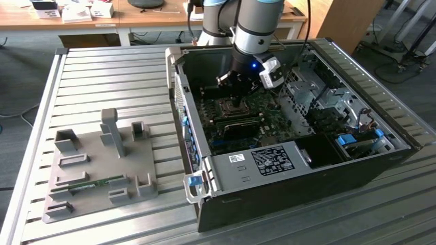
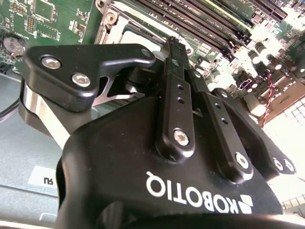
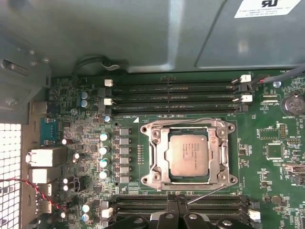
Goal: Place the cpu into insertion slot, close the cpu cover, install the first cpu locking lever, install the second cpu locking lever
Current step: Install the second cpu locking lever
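The cpu (image 3: 189, 155), a silver-grey square chip, lies flat in the insertion slot (image 3: 151, 179) on the green board. The cpu cover (image 3: 160, 152) is down around it as a metal frame. One thin wire locking lever (image 3: 181, 119) runs along the frame's edge on the side of the upper memory slots. A second lever (image 3: 208, 192) stands out at a slant on the opposite side, its end right by my fingertips. My gripper (image 3: 177, 202) is shut, with its tips together beside that lever. In the exterior view the gripper (image 1: 236, 100) hangs just above the socket inside the case. The second wrist view shows the closed fingers (image 2: 172, 52) from behind.
Long black memory slots (image 3: 176, 98) flank the socket on both sides. A row of capacitors (image 3: 104, 155) stands beside it. The open computer case (image 1: 381, 168) walls in the board, with a drive cage (image 1: 320, 92) close to my wrist. A grey fixture plate (image 1: 102, 163) lies on the table.
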Available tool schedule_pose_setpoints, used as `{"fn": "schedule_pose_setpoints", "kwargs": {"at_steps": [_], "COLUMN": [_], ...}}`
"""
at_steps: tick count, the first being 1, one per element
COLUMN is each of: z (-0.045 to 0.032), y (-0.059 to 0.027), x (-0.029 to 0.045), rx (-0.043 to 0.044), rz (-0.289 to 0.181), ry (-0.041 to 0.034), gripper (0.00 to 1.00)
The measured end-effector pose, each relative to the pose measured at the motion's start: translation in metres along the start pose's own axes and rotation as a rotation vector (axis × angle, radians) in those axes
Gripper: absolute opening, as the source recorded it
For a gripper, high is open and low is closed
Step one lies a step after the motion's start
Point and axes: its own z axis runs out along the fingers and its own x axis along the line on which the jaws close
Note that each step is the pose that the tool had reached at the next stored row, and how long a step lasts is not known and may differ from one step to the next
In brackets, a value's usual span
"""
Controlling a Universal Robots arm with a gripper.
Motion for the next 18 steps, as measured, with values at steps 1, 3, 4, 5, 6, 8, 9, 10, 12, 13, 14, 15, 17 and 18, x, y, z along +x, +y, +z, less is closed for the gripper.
{"fn": "schedule_pose_setpoints", "kwargs": {"at_steps": [1,3,4,5,6,8,9,10,12,13,14,15,17,18], "z": [0.0006,0.002,0.0027,0.0034,0.0038,0.0039,0.004,0.004,0.0041,0.0044,0.0048,0.0052,0.006,0.0064], "y": [-0.0001,-0.0002,-0.0003,-0.0003,-0.0004,-0.0004,-0.0004,-0.0004,-0.0004,-0.0004,-0.0004,-0.0004,-0.0005,-0.0005], "x": [0.0004,0.0009,0.0011,0.0013,0.0014,0.0016,0.0016,0.0017,0.0017,0.0019,0.0021,0.0025,0.0033,0.0037], "rx": [0.0001,0.0011,0.0017,0.0023,0.0028,0.003,0.0029,0.0028,0.0029,0.0027,0.0026,0.0027,0.0029,0.0031], "rz": [0.0,0.0,0.0,0.0,0.0,0.0,0.0,0.0,0.0,0.0,0.0,0.0,0.0,0.0], "ry": [0.0,0.0,-0.0001,-0.0001,-0.0001,0.0,-0.0001,-0.0001,-0.0001,-0.0002,-0.0003,-0.0002,-0.0002,-0.0001], "gripper": [0.11,0.11,0.11,0.11,0.11,0.11,0.11,0.11,0.11,0.11,0.11,0.11,0.11,0.11]}}
